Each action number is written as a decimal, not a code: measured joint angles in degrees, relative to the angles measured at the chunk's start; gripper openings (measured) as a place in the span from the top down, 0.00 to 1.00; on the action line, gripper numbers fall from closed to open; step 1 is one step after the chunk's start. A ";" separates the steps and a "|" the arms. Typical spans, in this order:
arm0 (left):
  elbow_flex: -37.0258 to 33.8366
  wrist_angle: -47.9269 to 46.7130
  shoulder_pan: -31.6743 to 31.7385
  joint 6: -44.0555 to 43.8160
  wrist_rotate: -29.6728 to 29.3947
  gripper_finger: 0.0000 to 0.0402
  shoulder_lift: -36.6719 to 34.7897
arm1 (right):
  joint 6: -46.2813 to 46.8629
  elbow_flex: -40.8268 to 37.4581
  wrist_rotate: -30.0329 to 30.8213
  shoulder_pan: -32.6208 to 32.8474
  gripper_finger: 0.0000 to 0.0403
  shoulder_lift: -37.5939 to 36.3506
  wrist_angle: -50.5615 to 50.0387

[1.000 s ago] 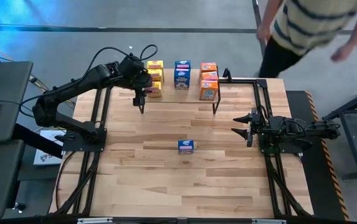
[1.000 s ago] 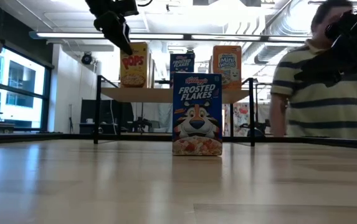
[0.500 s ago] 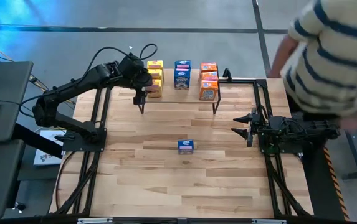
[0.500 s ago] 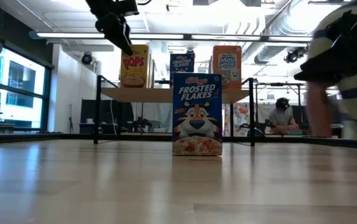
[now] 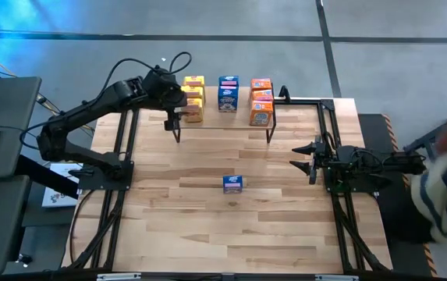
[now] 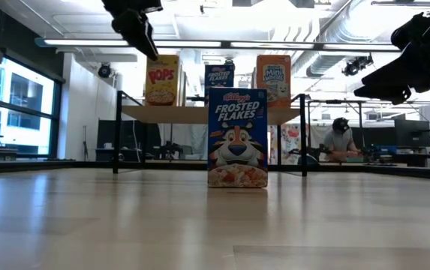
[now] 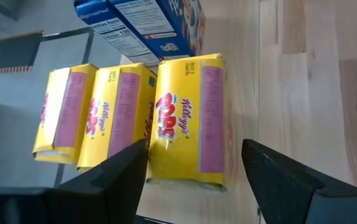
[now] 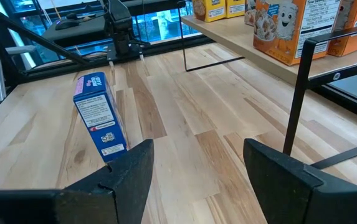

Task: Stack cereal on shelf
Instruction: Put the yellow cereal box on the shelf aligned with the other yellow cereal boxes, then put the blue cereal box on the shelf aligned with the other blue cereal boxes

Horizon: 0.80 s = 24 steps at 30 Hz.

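With three yellow boxes (image 5: 194, 97) shelved, left end effector (image 5: 175, 100) is hovering open and empty; I'm guessing the counter's blue box (image 5: 233, 183) is going next.

Robotics lab: exposed ducts (image 6: 327, 34), workstations (image 6: 417, 142).

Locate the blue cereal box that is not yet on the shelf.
In the high view, the blue cereal box stands alone mid-table, in front of the shelf, left of the waiting right gripper.

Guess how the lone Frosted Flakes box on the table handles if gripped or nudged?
The Frosted Flakes box stands upright on a narrow base, taller than wide, so a high nudge would probably tip it. It looks like thin cardboard, likely light, and it may dent under a hard squeeze. On the smooth tabletop, a low push would probably slide it.
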 joint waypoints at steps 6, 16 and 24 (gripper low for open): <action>0.00 0.72 0.00 0.06 -0.45 0.38 -1.77 | 0.00 0.00 0.00 -0.02 0.40 0.00 0.00; 0.00 2.51 -2.15 0.15 -3.04 0.38 -5.11 | 0.00 0.00 0.00 -0.02 0.40 0.00 0.00; 0.00 2.45 -7.68 -3.25 -6.25 0.38 -6.42 | 0.00 0.00 0.00 0.00 0.40 0.00 0.02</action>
